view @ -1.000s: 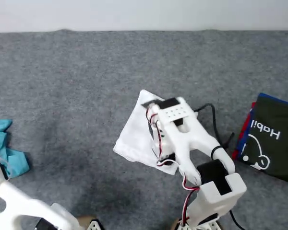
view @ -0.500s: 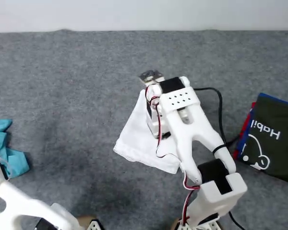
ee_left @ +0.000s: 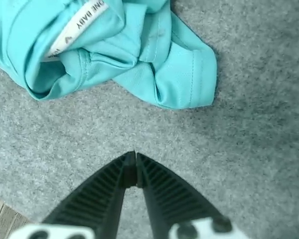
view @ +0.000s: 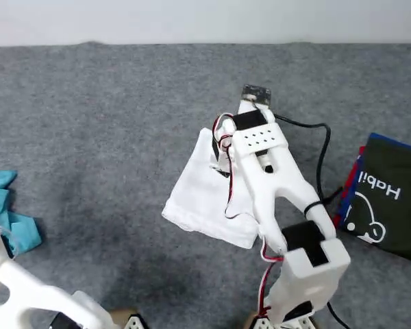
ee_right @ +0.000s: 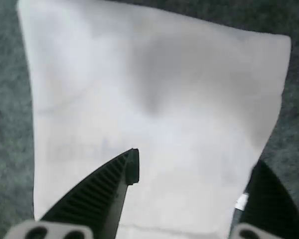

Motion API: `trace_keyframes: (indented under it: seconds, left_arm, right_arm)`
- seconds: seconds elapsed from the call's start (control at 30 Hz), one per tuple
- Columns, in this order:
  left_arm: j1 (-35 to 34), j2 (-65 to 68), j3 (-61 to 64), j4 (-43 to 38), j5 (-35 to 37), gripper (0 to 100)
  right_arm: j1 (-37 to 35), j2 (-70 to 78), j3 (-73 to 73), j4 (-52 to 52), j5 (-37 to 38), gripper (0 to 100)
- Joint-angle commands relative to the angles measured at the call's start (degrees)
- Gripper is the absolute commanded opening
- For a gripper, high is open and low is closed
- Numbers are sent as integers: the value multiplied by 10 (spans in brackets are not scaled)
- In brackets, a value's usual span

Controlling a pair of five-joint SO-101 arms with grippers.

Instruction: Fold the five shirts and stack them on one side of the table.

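Note:
A folded white shirt (view: 202, 188) lies in the middle of the grey mat. My right arm (view: 260, 140) stretches over its right part. In the right wrist view my right gripper (ee_right: 194, 174) hangs open just above the white shirt (ee_right: 154, 89), holding nothing. A crumpled teal shirt (view: 10, 212) lies at the far left edge of the mat. My left gripper (ee_left: 135, 167) is shut and empty over bare mat, a short way from the teal shirt (ee_left: 114, 45). A folded stack topped by a dark printed shirt (view: 387, 199) sits at the right edge.
The grey mat (view: 109, 116) is bare between the teal shirt and the white one, and along the far side. The left arm's white forearm reaches across the near left corner. A black cable (view: 320, 157) loops beside the right arm.
The right arm has swung its wrist toward the far side of the table, off the white shirt's far corner. The shirt stays put. The left arm has not moved.

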Motion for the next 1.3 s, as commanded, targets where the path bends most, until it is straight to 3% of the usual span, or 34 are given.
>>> trace_keyframes:
  seconds: [0.0,0.43,0.87,0.97,1.17,1.27]
  left_arm:
    - [4,-11,-2,-14,-5,7]
    - [4,-10,7,-34,-6,7]
    - [5,-10,6,-35,-6,7]
    - [5,-9,6,-44,-6,7]
    - [5,-9,6,-47,-6,7]
    - [5,-9,6,-47,-6,7]
  right_arm:
    - [9,18,-31,-15,-37,386]
    - [35,36,-58,-6,-48,386]
    - [33,196,-83,-48,-49,382]
    - [31,215,-104,-36,-49,312]
    - [35,239,-146,-14,-45,10]
    - [35,242,-149,5,-44,28]
